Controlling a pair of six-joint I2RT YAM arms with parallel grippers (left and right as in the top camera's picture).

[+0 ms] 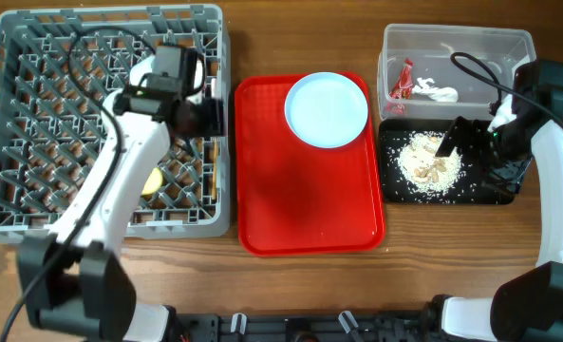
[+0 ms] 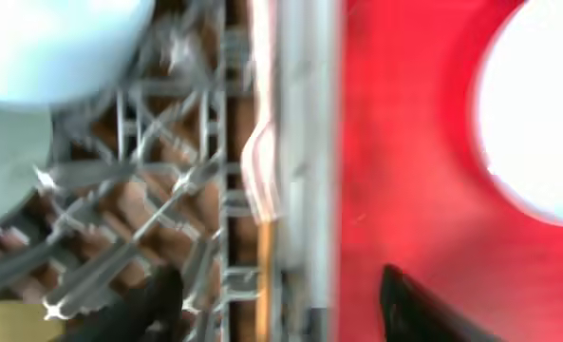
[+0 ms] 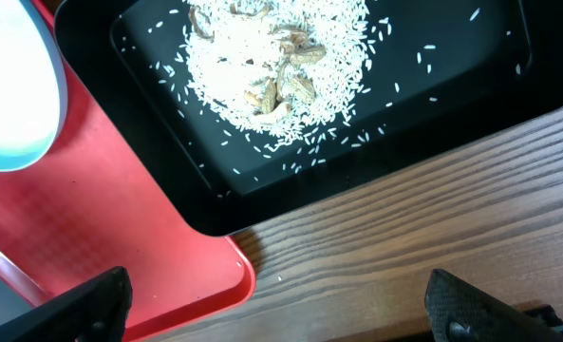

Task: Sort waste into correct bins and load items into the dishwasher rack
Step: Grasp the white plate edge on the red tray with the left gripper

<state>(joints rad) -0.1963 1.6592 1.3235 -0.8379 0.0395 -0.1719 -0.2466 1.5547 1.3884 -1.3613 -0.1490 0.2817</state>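
I judge the step in hand to be fetching the pale-blue plate (image 1: 326,109), the only dish I can see outside the dishwasher rack (image 1: 110,228). It lies flat on the red tray (image 1: 300,199) at mid-counter toward the far edge, tucked close to the tray's far and right lips. My left tool (image 2: 276,285) hangs over the rack's right rim, released, with fingers wide apart and nothing between them. The right tool (image 3: 276,280) is likewise released and empty, above the black tray (image 1: 490,195) by the counter's right edge. The waste looks sorted. The food scraps (image 1: 430,163) sit on the black tray. The red wrapper (image 1: 403,81) and white tissue (image 1: 435,91) are in the clear tub (image 1: 490,43) at the far right corner. To do this well I would take the plate from its rack-side rim, where the tray is bare. There I would tilt the tool so one finger slides under the rim, since a flat plate offers no other hold. I would clench firmly before lifting, as a glossy rim may slip. In the rack I would stand the plate on edge between pegs, clear of the yellow cup (image 1: 152,180) and of what look, through blur, like the pale-blue bowl (image 2: 63,43) and pale-green bowl (image 2: 1,161). The right arm should keep to its side.
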